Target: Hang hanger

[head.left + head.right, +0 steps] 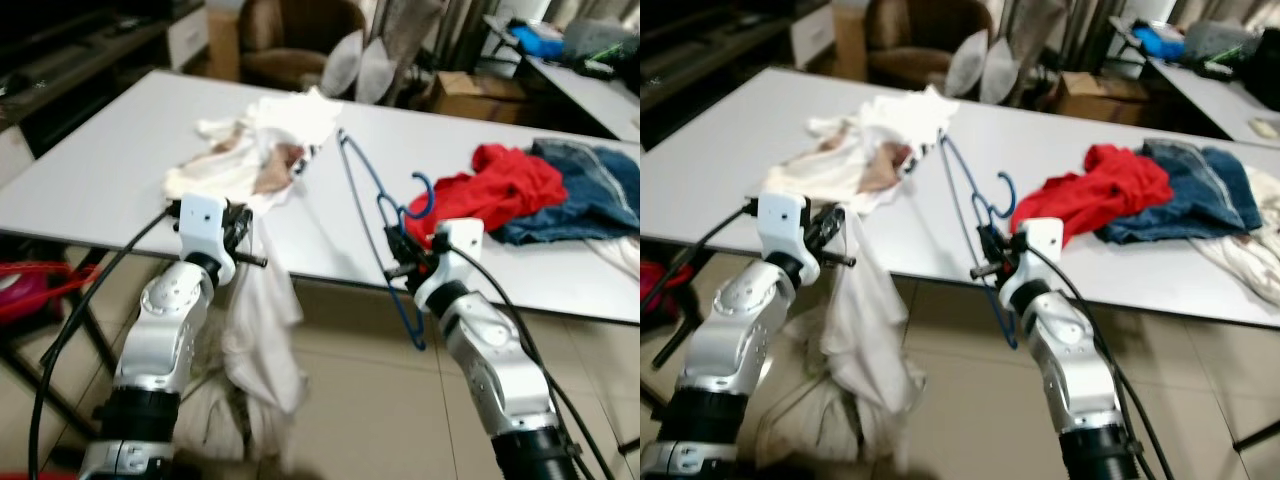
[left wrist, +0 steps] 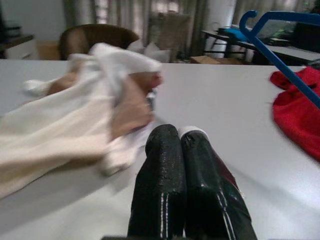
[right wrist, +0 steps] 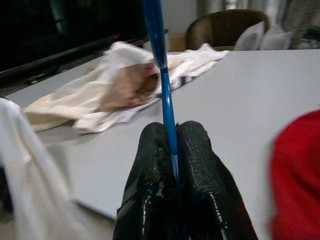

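Note:
A blue wire hanger (image 1: 362, 178) stands tilted over the front edge of the white table (image 1: 90, 175), its hook (image 1: 426, 194) pointing toward a red garment. My right gripper (image 1: 407, 256) is shut on one of the hanger's thin bars (image 3: 165, 95) just past the table edge. A white and cream garment (image 1: 262, 140) lies bunched on the table, and a separate white cloth hangs from my left gripper toward the floor. My left gripper (image 1: 243, 232) is shut on that hanging cloth. A speck of white shows at its fingertips (image 2: 192, 132).
A red garment (image 1: 515, 185) and blue jeans (image 1: 590, 190) lie on the table's right part. Behind the table stand a brown armchair (image 1: 290, 40), a cardboard box (image 1: 470, 95) and a second table (image 1: 590, 85). Tiled floor lies below, with a red object (image 1: 30, 285) at the left.

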Controlling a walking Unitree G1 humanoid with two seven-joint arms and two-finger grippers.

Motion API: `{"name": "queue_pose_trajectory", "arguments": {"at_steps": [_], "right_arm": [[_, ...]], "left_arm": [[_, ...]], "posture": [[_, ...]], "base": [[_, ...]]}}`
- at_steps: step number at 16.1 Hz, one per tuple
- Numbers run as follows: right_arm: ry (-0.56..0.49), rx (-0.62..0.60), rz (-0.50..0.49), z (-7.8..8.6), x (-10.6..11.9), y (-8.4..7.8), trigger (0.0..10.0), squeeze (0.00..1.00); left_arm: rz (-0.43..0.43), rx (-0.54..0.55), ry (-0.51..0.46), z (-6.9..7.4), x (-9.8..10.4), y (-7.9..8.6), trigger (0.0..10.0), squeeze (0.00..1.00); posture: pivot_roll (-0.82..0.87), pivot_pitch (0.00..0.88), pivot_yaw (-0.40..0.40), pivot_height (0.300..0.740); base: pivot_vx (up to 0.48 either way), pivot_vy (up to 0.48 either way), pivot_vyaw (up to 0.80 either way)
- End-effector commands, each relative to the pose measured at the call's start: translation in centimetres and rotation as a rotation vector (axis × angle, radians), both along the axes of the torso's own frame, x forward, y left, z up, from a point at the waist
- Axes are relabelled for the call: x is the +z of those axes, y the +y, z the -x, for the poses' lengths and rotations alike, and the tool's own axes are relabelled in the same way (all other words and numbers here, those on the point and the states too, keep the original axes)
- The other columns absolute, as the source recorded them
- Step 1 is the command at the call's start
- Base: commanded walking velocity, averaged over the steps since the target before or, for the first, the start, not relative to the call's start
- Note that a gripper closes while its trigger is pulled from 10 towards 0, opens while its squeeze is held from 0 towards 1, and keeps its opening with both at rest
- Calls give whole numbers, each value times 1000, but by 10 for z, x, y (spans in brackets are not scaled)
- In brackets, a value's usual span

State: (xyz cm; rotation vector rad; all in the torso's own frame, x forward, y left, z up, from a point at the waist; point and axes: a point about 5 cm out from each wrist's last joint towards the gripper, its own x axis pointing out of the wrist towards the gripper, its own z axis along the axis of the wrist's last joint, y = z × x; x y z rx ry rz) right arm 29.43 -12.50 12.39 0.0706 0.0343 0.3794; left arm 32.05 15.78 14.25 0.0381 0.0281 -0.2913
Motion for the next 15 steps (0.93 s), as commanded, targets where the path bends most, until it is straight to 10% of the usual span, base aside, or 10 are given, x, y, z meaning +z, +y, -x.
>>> {"name": "queue_pose_trajectory", "arguments": {"at_steps": [1,15], "right_arm": [[-2,-38,9,-3,1,-11,10000,0],[-17,3,62,10,-4,-14,10000,0]], "left_arm": [[2,-57,-33,-2,6,-16,10000,0],[4,-32,-41,7,1,-11,10000,0]], "posture": [[-56,0,-68,740],[-51,0,-81,740]], "base": [[435,0,0],[435,0,-171]]}}
